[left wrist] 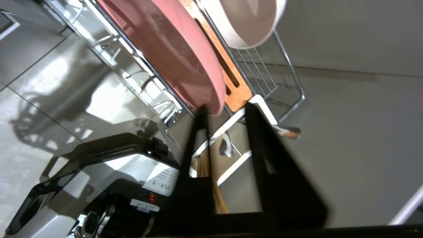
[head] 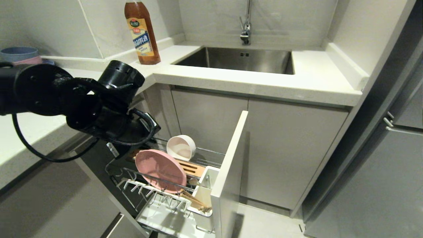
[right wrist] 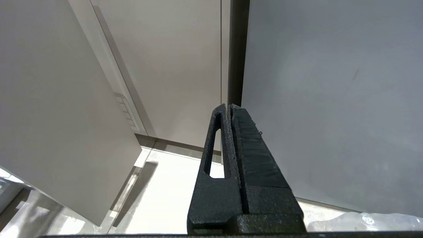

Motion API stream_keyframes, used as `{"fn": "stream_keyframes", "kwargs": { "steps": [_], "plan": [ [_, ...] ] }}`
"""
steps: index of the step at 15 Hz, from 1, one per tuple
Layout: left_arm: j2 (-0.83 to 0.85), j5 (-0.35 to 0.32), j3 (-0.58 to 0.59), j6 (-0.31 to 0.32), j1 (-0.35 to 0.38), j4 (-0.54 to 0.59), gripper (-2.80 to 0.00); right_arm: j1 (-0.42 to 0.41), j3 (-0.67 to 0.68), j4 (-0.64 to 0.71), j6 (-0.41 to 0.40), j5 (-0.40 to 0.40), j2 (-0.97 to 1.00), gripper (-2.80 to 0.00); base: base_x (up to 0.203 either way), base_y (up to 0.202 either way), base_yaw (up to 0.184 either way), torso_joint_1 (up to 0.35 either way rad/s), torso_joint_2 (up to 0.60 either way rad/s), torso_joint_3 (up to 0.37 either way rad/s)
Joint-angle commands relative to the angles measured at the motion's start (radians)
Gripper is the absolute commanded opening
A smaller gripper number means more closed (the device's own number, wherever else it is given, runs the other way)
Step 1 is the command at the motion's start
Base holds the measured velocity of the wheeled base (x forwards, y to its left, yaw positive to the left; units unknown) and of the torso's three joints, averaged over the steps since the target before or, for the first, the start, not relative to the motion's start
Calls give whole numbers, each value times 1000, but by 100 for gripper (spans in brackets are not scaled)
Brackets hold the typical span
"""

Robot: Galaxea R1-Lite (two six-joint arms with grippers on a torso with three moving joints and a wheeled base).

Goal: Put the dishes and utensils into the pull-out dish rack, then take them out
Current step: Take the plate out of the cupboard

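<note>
Standing just ahead of the parted left pincer [left wrist: 224,109]: the pink plate [left wrist: 172,46].

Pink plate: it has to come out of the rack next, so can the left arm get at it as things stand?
Probably yes. The left gripper has its fingers parted short of the pink plate rim, with nothing between them.

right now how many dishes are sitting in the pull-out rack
2. The pink plate stands on edge between the chrome prongs near the front of the dish rack. The cream-white bowl sits tilted on its side further back. Others could be hidden behind the left arm.
</note>
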Motion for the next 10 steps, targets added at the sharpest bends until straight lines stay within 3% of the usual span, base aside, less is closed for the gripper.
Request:
{"fn": "stream_keyframes", "kwargs": {
  "steps": [1, 10],
  "plan": [
    [19, 9, -2, -7, 4, 3, 0, 0, 3, 0, 0, 0, 0, -280, 0, 0, 0, 0, 0, 0],
    [112, 18, 5, -47, 37, -43, 0, 0, 3, 0, 0, 0, 0, -280, 0, 0, 0, 0, 0, 0]
  ]
}}
